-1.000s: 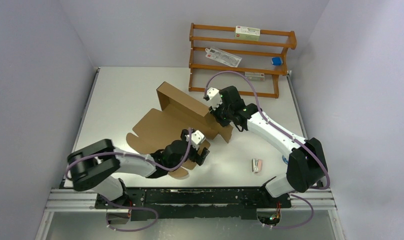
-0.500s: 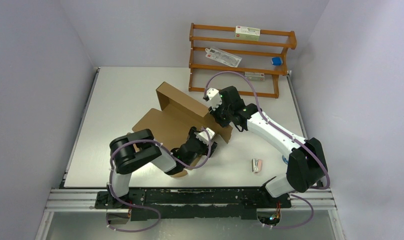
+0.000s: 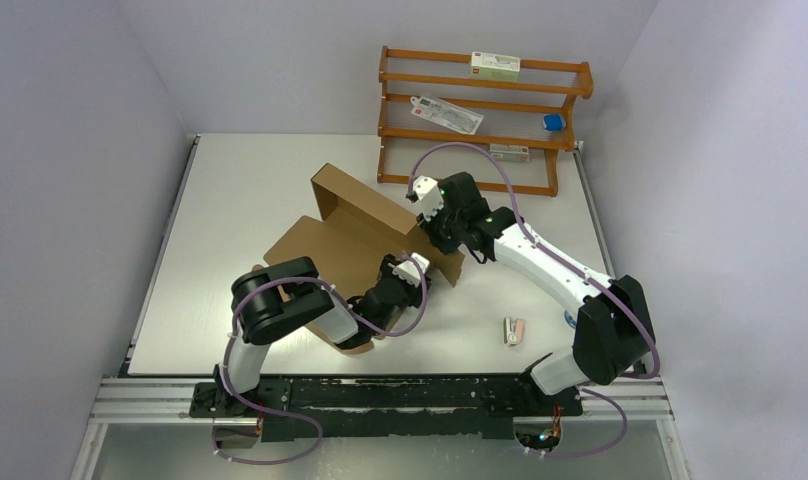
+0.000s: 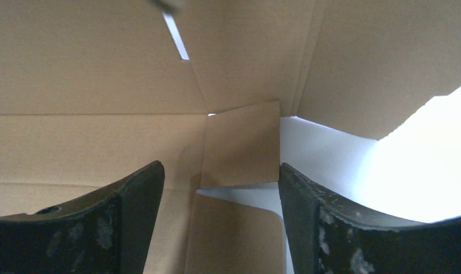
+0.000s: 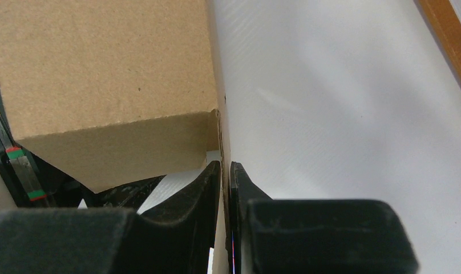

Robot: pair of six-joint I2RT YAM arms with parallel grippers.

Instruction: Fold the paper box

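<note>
Within the last second we swung our left tool, spread wide and holding nothing, in over the paper box lying mid-surface, while our right tool stayed pinched on its raised wall, so tucking the inner flap looked next.

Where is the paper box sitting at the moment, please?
In the top view the paper box lies mid-table, just nearer than the wooden rack; the right gripper pinches its upright wall, the open left gripper points into it.
</note>
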